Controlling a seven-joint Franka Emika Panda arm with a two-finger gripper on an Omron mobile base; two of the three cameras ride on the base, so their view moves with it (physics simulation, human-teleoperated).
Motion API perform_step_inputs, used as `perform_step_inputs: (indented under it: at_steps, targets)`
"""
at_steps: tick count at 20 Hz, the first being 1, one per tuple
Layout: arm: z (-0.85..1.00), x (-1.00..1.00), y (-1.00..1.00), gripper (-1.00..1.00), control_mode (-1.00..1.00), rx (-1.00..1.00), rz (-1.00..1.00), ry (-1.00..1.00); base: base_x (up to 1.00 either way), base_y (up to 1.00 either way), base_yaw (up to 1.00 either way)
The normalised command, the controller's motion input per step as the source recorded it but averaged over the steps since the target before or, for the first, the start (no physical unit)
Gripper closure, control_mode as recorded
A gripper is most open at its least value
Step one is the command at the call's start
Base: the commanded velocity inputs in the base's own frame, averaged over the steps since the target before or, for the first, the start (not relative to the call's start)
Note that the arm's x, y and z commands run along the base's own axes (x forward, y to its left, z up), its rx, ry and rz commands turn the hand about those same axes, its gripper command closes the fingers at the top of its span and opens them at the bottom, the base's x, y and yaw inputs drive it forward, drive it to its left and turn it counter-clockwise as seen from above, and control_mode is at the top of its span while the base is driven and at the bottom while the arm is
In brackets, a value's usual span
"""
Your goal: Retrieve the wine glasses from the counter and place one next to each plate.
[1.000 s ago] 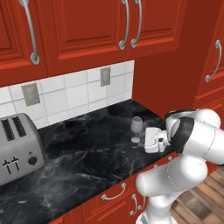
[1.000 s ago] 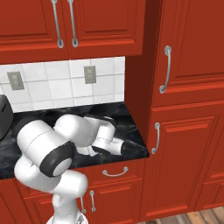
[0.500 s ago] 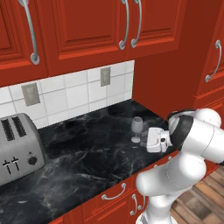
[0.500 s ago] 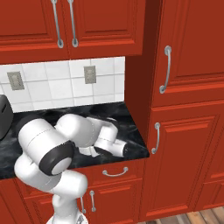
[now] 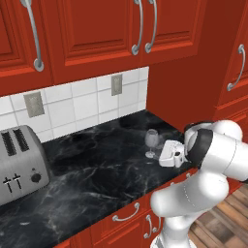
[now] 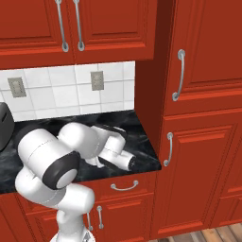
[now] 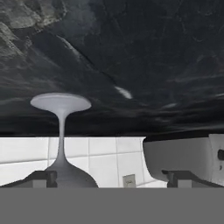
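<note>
gripper (image 5: 163, 153) spread wide beside a wine glass (image 5: 151, 142) on the counter (image 5: 97, 169)

the glass stands upright near the counter's front right corner, by the tall red cabinet; the hand lies level, one fingertip (image 7: 43, 177) just beside the bowl, nothing pinched. a toaster (image 5: 17, 160) sits at the left end.

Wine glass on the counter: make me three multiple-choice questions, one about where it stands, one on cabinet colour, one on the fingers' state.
1. Where does the wine glass stand?
A. on the toaster
B. on the counter, right of the toaster
C. on the floor

2. What colour are the cabinets?
A. red
B. white
C. blue

3. How are the fingers set?
A. shut on the glass
B. shut on nothing
C. open, one beside the glass bowl

Answers: B, the left base view shows the glass upright on the black top; A, every door is red; C, in the hand view the tips stand wide apart.
</note>
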Motion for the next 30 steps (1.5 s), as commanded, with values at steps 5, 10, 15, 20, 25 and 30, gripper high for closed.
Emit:
perform_step_inputs:
  at_steps: [5,10,15,20,25,30]
  targets:
    - [0.00,0.25,0.00,-1.00,-1.00,0.00,-0.05,0.00,0.00,0.00,0.00]
    - [0.00,0.23,0.00,-1.00,-1.00,0.00,-0.04,0.01,0.00,0.00,0.00]
    - [-0.09,0.17,0.00,-1.00,-1.00,0.01,-0.05,0.05,0.00,0.00,0.00]
    - [-0.07,0.19,0.00,-1.00,-1.00,0.00,-0.05,0.03,0.00,0.00,0.00]
    - [-0.02,0.20,0.00,-1.00,-1.00,0.00,-0.05,0.00,0.00,0.00,0.00]
    - [-0.04,0.12,0.00,1.00,-1.00,0.00,-0.04,0.00,0.00,0.00,0.00]
